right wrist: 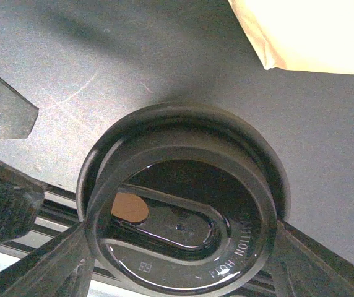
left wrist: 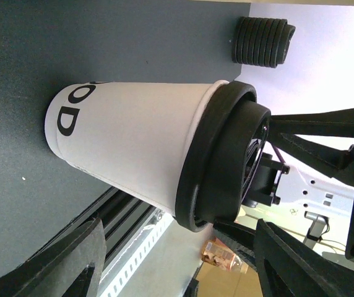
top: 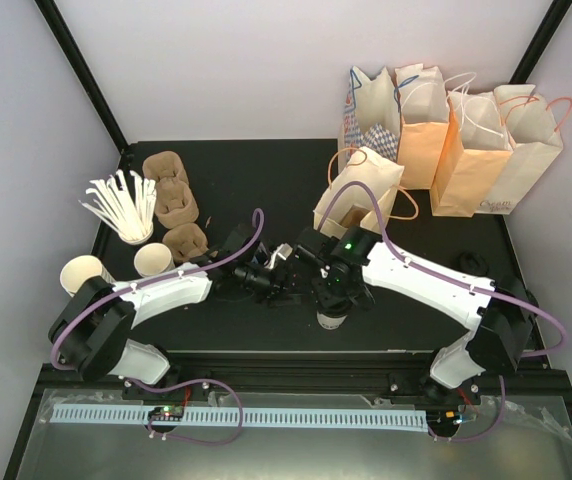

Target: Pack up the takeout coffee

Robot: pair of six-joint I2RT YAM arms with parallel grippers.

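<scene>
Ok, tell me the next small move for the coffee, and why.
Probably ease the left gripper forward until its open fingers straddle the cup. The lid looks seated, the right gripper sits over it, and the left fingers point at the cup's side without enclosing it. A side hold would ready it for the nearest bag.

cup (top: 333, 319) — mostly under right arm (top: 416, 275) | lettering (left wrist: 72, 111) partly hidden | lid (right wrist: 183, 204) — cut by bottom edge
</scene>
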